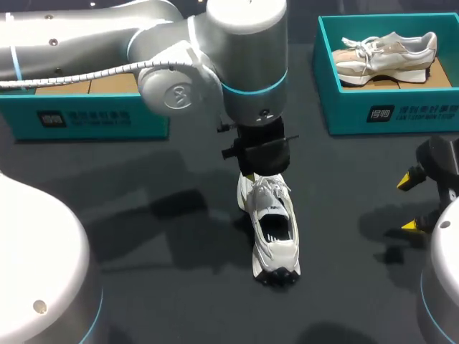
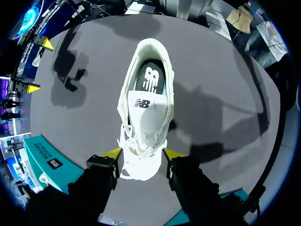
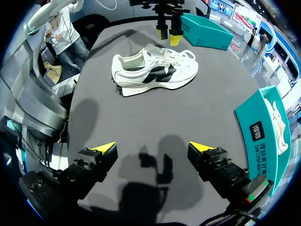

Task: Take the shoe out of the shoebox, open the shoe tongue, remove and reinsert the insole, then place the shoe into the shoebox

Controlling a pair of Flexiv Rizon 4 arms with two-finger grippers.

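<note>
Showing black flank to right wrist only — shoe (image 3: 155, 70), left gripper (image 2: 143, 151) at toe

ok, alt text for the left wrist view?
White shoe upright on the dark table, its toe at the left claw, heel pointing away, black insole showing inside. A teal shoebox sits beside the claw.
</note>
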